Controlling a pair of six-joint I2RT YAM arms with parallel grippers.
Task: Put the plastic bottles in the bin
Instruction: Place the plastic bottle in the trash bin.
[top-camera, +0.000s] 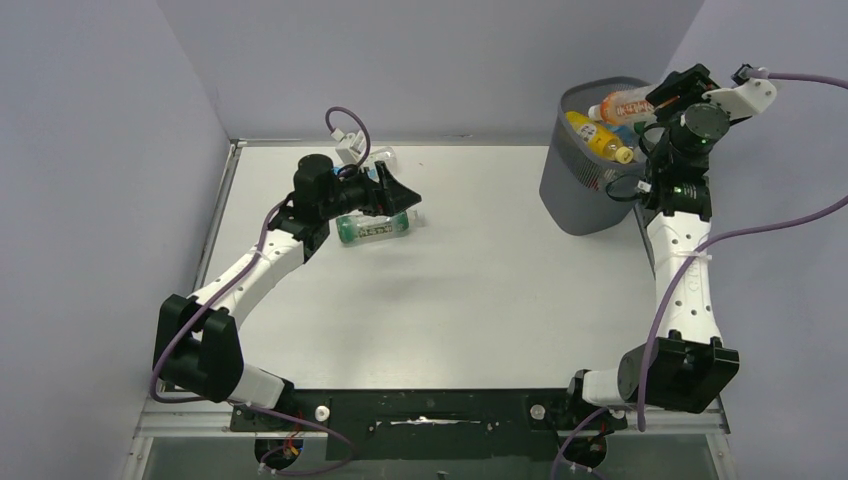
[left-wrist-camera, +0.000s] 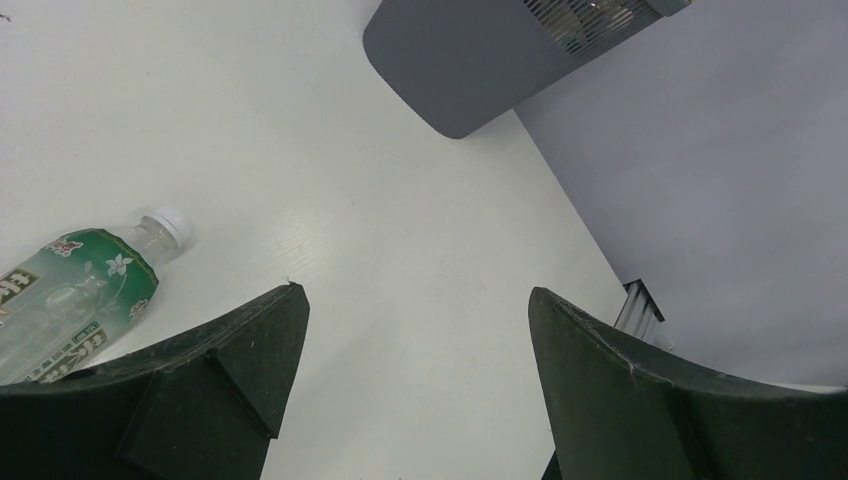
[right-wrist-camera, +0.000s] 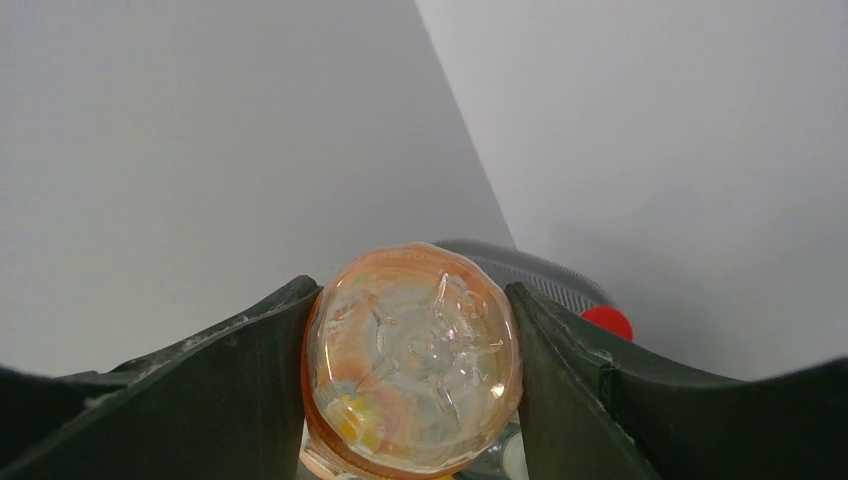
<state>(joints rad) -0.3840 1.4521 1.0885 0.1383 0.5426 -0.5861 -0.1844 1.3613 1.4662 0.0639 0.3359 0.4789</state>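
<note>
Bottles already lay in the bin (top-camera: 575, 190) at the table's (top-camera: 480, 300) far right corner. The right gripper (right-wrist-camera: 412, 288) pinched an orange bottle (right-wrist-camera: 412, 360) over its rim, due for release. A green bottle (top-camera: 373, 229) lay near the far left corner. The left gripper (top-camera: 395, 195), jaws spread above it, needed to descend and close.

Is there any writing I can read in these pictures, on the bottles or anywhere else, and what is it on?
Nothing can be read with certainty.
Green-labelled bottle: white characters beside a flower on the label, cut off and too blurred to read.
Orange bottle: print on the label, too small to read; its base in the right wrist view shows only moulded ridges.
Yellow bottle: no legible text.
No other writing shows.
</note>
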